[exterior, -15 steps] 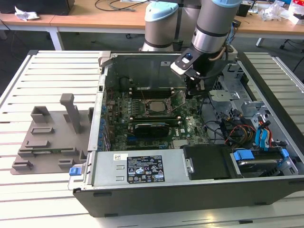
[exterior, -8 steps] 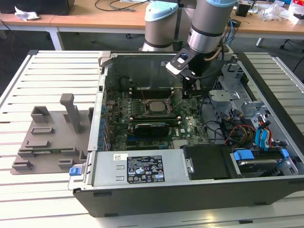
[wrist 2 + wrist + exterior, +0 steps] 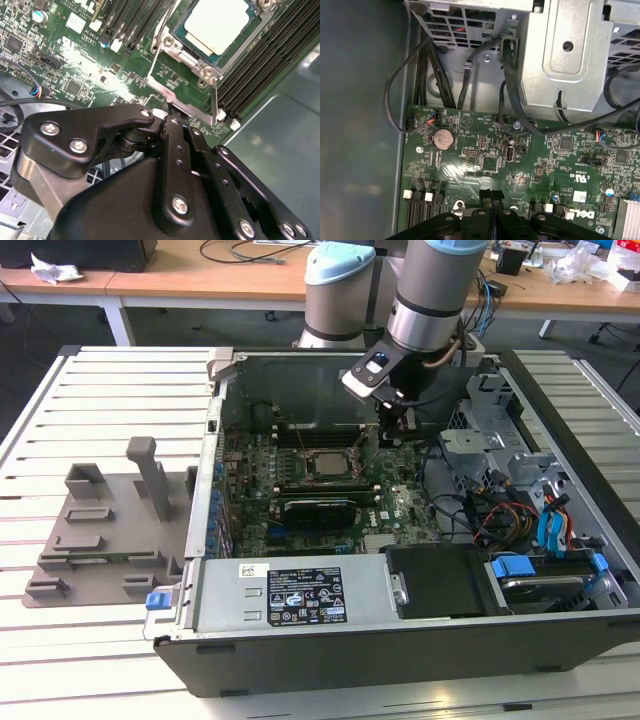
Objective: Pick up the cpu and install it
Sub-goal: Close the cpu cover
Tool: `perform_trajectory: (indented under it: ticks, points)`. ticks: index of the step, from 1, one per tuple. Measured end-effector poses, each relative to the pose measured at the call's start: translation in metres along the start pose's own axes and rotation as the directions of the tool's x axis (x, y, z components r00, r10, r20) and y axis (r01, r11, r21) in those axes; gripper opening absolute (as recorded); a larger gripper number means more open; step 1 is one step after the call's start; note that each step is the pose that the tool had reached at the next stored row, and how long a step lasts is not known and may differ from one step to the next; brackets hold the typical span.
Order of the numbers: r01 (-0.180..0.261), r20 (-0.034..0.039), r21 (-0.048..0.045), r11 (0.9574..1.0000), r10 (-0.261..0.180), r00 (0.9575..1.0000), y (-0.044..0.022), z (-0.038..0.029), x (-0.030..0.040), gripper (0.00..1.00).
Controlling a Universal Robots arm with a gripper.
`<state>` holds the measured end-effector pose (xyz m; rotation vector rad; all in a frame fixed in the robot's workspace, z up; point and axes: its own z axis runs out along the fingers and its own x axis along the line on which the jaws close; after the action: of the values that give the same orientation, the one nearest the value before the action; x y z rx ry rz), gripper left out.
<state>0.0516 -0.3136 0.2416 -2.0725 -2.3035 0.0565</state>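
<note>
Beside the socket [image 3: 169, 49], where the cpu [image 3: 222, 25] already lies flat inside, the gripper [image 3: 491, 195] hangs empty with fingers pressed together, so I think any push there should be slow and straight.

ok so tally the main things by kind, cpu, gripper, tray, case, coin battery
cpu: 1, sitting in the socket
gripper: 1, shut, holding nothing
grey tray: 1
case: 1, open
coin battery: 1
total: 5
</note>
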Motion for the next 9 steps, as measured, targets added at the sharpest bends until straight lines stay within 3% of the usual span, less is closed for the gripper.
perform_trajectory:
  ticks: [9]
  points:
    - [0.0, 0.0, 0.0, 1.0, 0.0, 1.0, -0.0123, 0.0007, 0.0013, 0.11]
